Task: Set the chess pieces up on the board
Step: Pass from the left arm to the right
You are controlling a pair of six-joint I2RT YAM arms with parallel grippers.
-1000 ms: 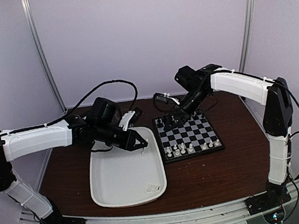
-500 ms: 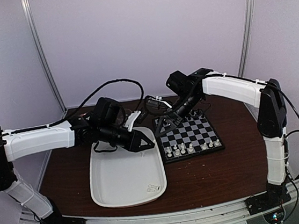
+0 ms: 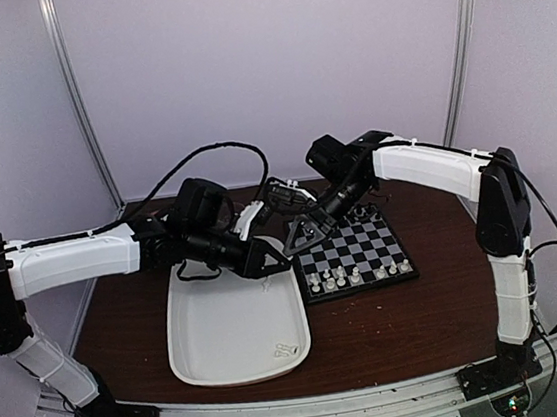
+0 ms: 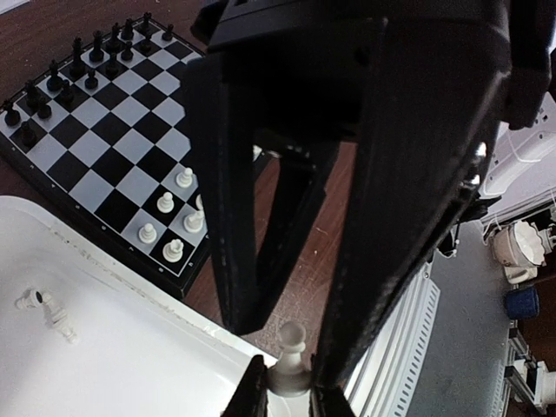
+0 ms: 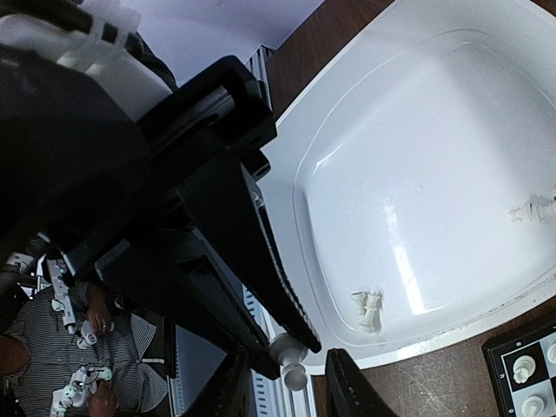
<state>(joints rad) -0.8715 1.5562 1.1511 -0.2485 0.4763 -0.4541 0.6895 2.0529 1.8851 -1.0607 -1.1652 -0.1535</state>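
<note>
A: Handling that pawn [image 4: 287,346], what should we expect?

B: Light, stiff, slick plastic, I judge, and easily flicked away. Its base is taken, so the free neck under the head is the place to pinch.

A: Where is it?

B: In the air just left of the board [image 3: 358,247], clamped at the base by the left gripper [image 4: 287,387]. That arm reaches in low from the left.

A: And the right gripper [image 5: 287,388]?

B: It bends back from over the board, its 2 fingers spread either side of the pawn, not closed. Other white pieces [image 5: 367,310] lie in the tray [image 5: 417,174], left of the board.
</note>
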